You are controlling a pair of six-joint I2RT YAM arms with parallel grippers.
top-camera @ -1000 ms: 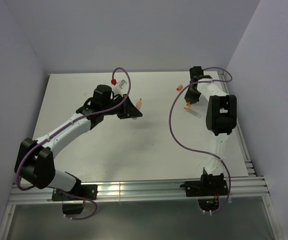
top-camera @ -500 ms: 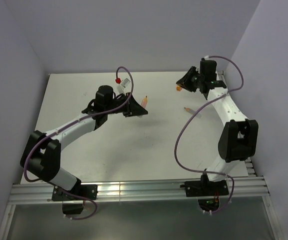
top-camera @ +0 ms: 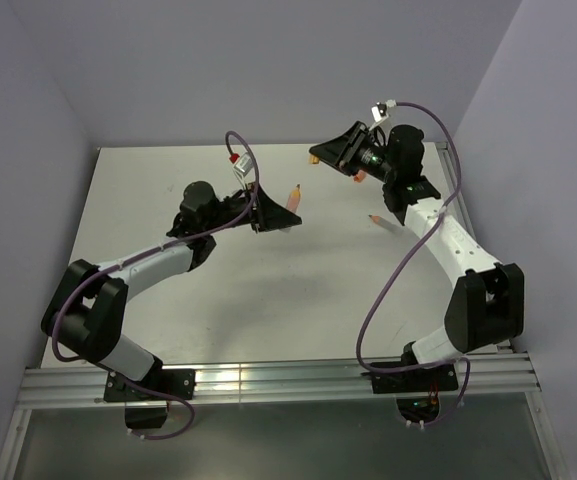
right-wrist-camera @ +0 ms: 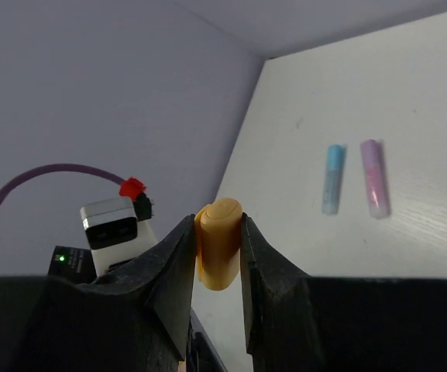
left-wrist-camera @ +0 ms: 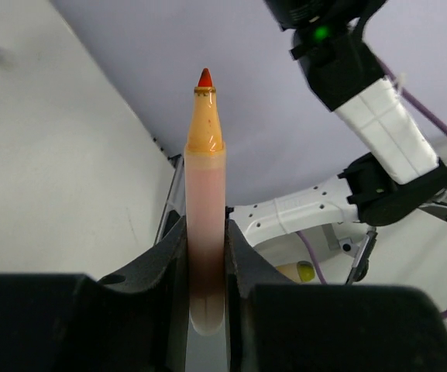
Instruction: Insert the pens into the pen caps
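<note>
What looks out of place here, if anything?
Nothing stands out. The left tool grips an uncapped orange-tipped pen, the right tool an orange cap, and a blue pen and purple pen lie tidily side by side on the table.

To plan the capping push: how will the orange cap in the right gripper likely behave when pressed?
The orange cap looks like smooth hard plastic, so probably stiff and light. The right gripper pinches its rounded sides, so it may slip or twist. Released, it could roll.
</note>
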